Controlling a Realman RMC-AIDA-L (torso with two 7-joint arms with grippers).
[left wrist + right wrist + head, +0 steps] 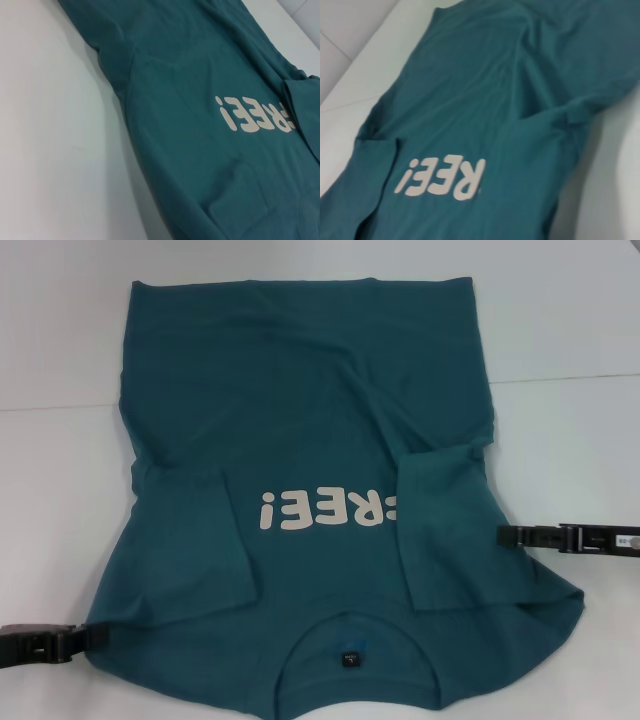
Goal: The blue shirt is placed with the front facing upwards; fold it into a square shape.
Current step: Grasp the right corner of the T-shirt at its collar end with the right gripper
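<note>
In the head view, you had the blue shirt [300, 440] lying front up on the white table [570, 330], collar nearest the robot and hem at the far side. Both sleeves were already folded inward over the chest, the right one covering the start of the cream lettering [325, 510], so I'd judge the sides were being narrowed ahead of a lengthwise fold. The left gripper [95, 637] sat at the near left shoulder edge, touching or just reaching the cloth; you could not tell whether its fingers were pinching fabric or pressed together. The right gripper [503, 536] rested just beside the right edge at sleeve level, and its fingers were equally unreadable. Both were placed low at the sides, probably to take or release the edges.

In the left wrist view, you saw the blue shirt [190, 150] running slantwise across the table [50, 150], its left fold forming a soft ridge, the lettering [255, 115] uncovered on that side. No fingers showed.

In the right wrist view, the blue shirt [485, 100] looked matte and rumpled, with creases across the belly and the folded right sleeve bunched at its corner.
</note>
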